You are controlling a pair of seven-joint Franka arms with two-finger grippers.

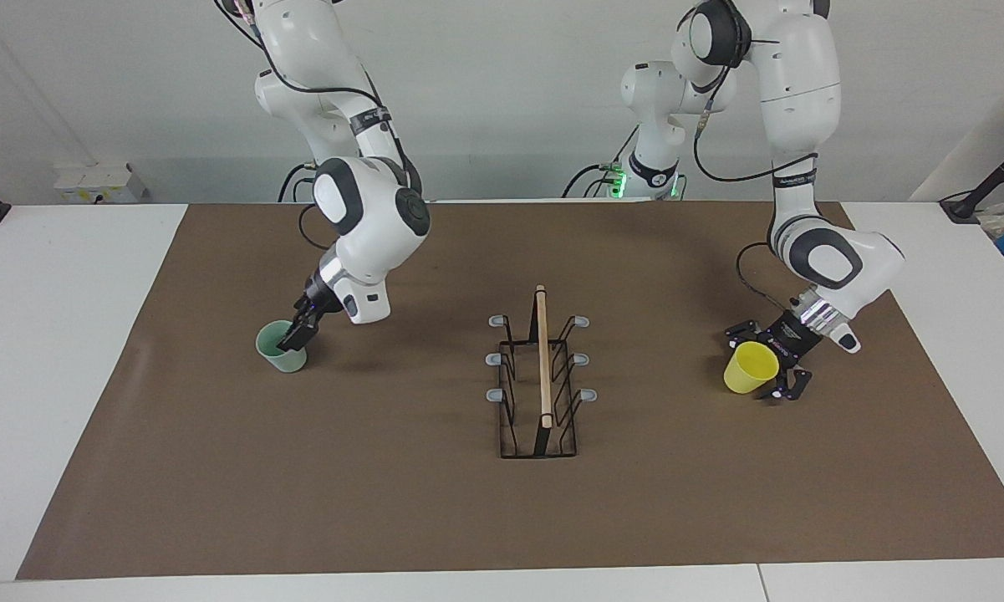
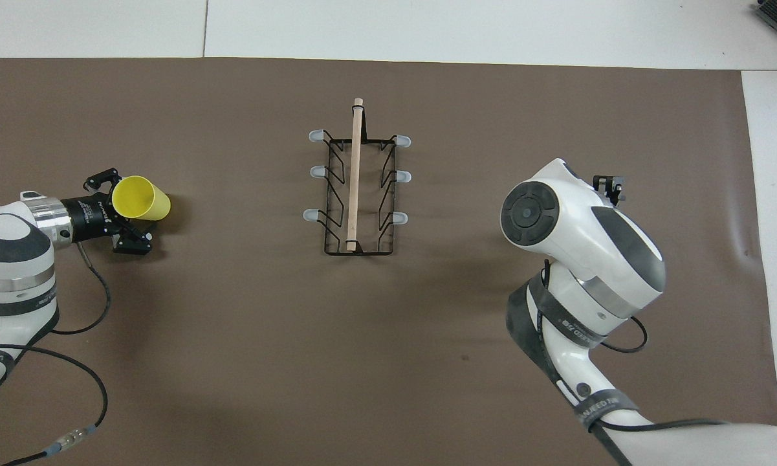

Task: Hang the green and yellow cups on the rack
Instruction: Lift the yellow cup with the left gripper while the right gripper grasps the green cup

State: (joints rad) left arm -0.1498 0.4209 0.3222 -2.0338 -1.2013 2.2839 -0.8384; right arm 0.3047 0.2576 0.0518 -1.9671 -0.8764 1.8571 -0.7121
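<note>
The green cup [image 1: 277, 351] stands upright on the brown mat toward the right arm's end of the table. My right gripper [image 1: 293, 336] has come down at a slant, its tips at the cup's rim on the side toward the rack. From overhead the right arm hides this cup, and only the tip of the right gripper [image 2: 611, 188] shows. The yellow cup [image 1: 748, 368] [image 2: 142, 199] stands toward the left arm's end. My left gripper [image 1: 761, 364] [image 2: 121, 212] is open, one finger on each side of it. The rack [image 1: 540, 376] [image 2: 356, 188] stands mid-table with nothing on its prongs.
A brown mat [image 1: 435, 518] covers most of the white table [image 1: 58, 334]. The left arm's cable [image 2: 71, 336] trails over the mat near its base.
</note>
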